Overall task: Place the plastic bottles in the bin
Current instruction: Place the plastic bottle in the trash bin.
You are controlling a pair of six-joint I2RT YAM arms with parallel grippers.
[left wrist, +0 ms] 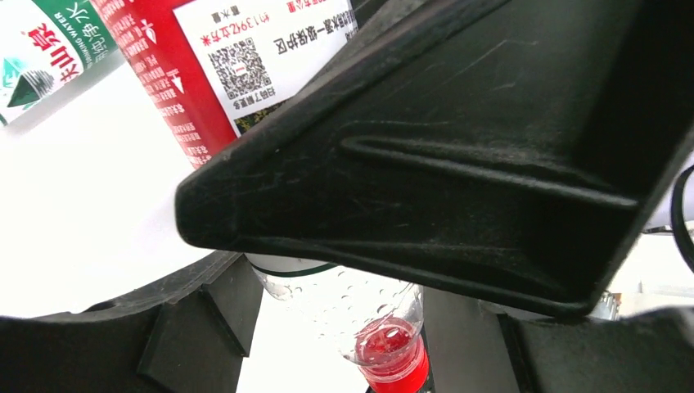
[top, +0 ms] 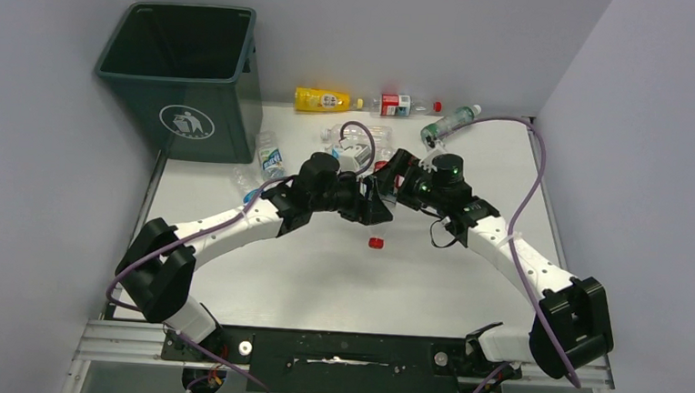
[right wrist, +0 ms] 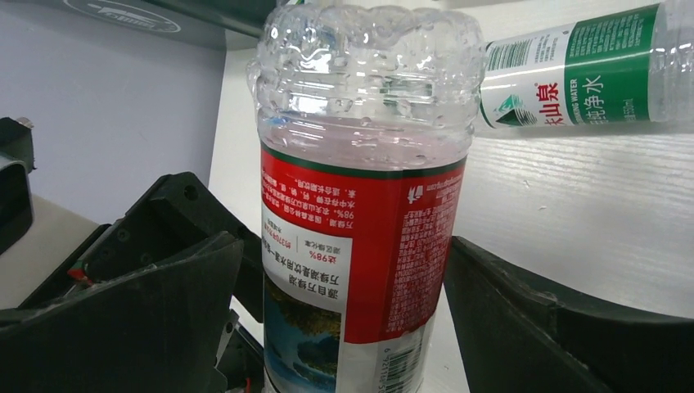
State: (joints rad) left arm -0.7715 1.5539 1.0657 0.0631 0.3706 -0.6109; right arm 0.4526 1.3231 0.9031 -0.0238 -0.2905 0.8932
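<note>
One red-label bottle (right wrist: 360,229) held over mid-worktop (top: 338,287) | right fingers (right wrist: 540,327) flank its body, one on either side | left fingers (left wrist: 205,327) flank its clear shoulder, grip cannot be told | bin (top: 187,73) far left | yellow bottle (top: 322,99) and green-label bottle (top: 449,122) lie at far edge | held bottle's red cap (top: 376,243) near centre

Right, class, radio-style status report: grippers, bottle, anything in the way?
Right gripper open around red-label bottle. Left gripper crowding it, grip unclear. Bin back-left. Red cap on the bottle.
</note>
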